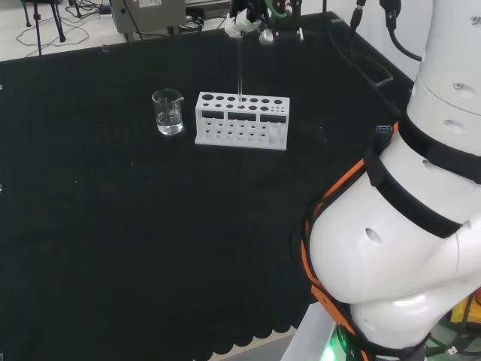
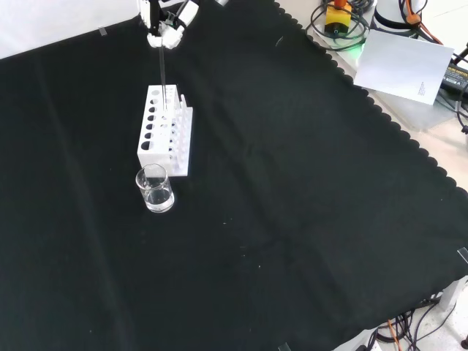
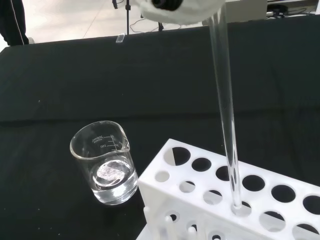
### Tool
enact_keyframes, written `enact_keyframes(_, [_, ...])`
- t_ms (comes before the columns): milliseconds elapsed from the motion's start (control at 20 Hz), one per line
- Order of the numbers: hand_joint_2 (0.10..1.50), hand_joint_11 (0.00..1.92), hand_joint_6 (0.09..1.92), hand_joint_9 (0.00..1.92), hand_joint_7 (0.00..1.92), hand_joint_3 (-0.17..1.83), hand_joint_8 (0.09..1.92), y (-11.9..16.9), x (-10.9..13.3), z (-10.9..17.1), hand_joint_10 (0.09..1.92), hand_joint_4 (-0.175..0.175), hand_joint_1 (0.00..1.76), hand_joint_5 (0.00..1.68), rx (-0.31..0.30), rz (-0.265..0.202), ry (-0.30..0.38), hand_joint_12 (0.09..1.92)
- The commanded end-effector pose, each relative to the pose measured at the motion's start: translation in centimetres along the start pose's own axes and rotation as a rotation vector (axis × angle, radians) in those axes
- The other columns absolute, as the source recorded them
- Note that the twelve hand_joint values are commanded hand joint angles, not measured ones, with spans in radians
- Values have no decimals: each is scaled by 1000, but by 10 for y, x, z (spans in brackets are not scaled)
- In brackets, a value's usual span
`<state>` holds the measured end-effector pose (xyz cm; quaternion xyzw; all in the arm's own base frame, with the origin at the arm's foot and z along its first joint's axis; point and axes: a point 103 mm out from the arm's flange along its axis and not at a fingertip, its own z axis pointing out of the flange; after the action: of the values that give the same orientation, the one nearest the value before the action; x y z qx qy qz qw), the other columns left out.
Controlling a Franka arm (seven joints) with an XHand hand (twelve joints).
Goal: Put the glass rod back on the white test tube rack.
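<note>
The hand pinches the top of the glass rod. The rod stands straight up, its tip in a hole of the white rack, right of the beaker in the head view. What's left, I think: let go.

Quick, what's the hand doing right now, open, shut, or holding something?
Hand: shut on the glass rod, whose lower end is in a hole of the white rack.

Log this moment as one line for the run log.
hand: shut on glass rod | rod: upright, lower tip in a hole of white test tube rack | beaker: beside rack, holds clear liquid | release: not yet done
</note>
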<state>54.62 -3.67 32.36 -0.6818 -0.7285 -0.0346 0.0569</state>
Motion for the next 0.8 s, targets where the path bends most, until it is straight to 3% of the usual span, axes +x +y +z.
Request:
enact_keyframes(50, [1015,1424,87,1798,1598,-175,877,2,-6,13,687,-175,1234,1542,12,1,3,976])
enact_keyframes(300, [1015,1425,87,1798,1599,-175,877,3,-2,17,686,-175,1234,1542,30,14,-20,976])
enact_keyframes(800, [1015,1425,87,1798,1599,-175,876,5,-2,21,685,-175,1234,1543,42,-4,18,976])
